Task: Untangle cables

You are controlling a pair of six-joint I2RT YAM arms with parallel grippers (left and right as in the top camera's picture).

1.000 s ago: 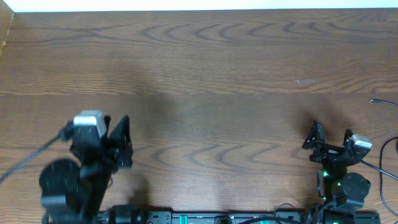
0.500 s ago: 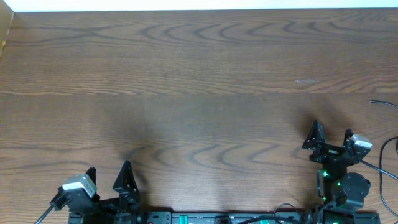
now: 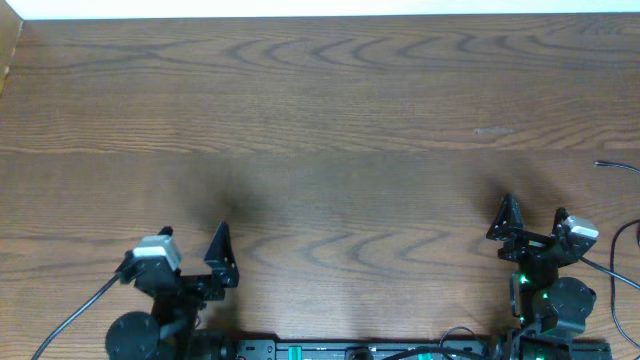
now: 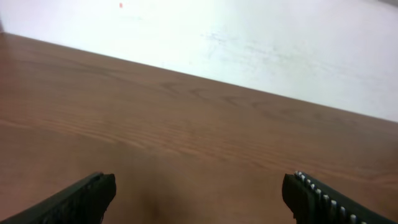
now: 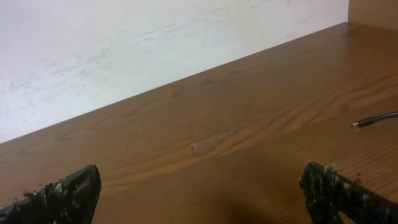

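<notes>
Left claw (image 3: 193, 245) and right claw (image 3: 532, 218) sit near the front edge of the wooden worktop (image 3: 320, 120), both spread wide and holding nothing. Several black cables show — one by just its plug tip, lying flat on the worktop at far right, well apart from the right claw — the rest of that one cut off by the frame.

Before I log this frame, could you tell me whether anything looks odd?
Several black cables show, one thin tip poking in at the right edge of view; no tangle is visible. The left end effector and right end effector are open, empty.
</notes>
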